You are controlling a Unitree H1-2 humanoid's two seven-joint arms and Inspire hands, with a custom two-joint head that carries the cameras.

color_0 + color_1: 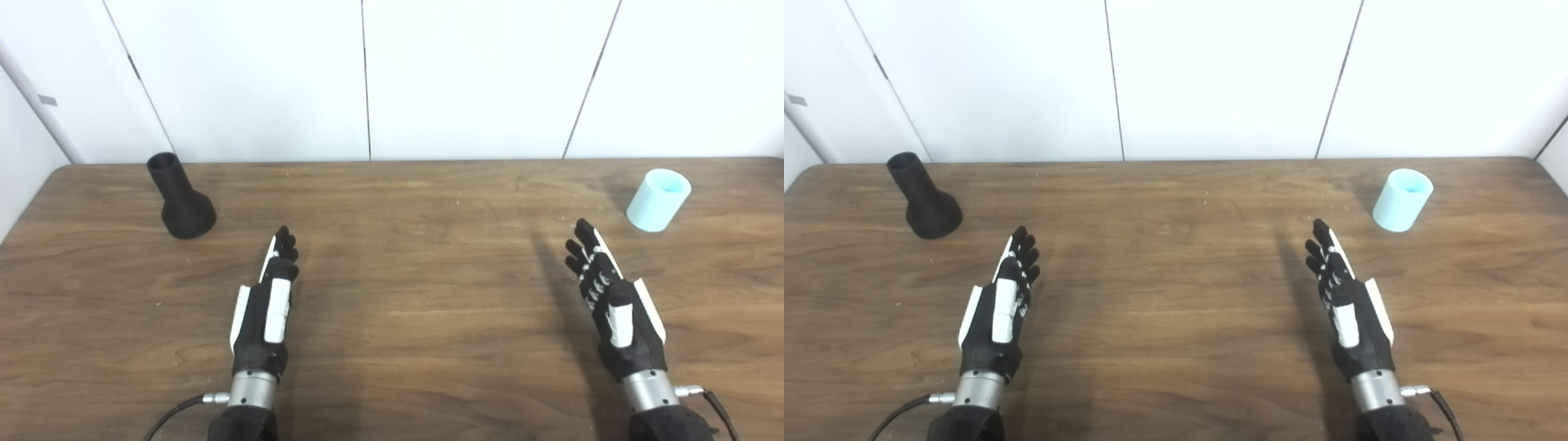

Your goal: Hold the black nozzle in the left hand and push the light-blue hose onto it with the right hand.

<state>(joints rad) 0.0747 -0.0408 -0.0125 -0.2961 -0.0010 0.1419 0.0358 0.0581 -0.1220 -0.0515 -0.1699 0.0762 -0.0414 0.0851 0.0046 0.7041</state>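
Observation:
The black nozzle (179,198) stands upright on its wide base at the far left of the wooden table (404,294), narrow neck pointing up. The light-blue hose (658,199), a short tube, stands at the far right with its opening tilted upward. My left hand (267,306) hovers over the table, below and to the right of the nozzle, open with fingers stretched forward and nothing in it. My right hand (612,297) is open too, edge-up, below and left of the hose. Neither hand touches its object.
White wall panels (367,79) rise right behind the table's far edge. Cables run from both wrists at the bottom edge of the picture. Bare wood lies between the two hands.

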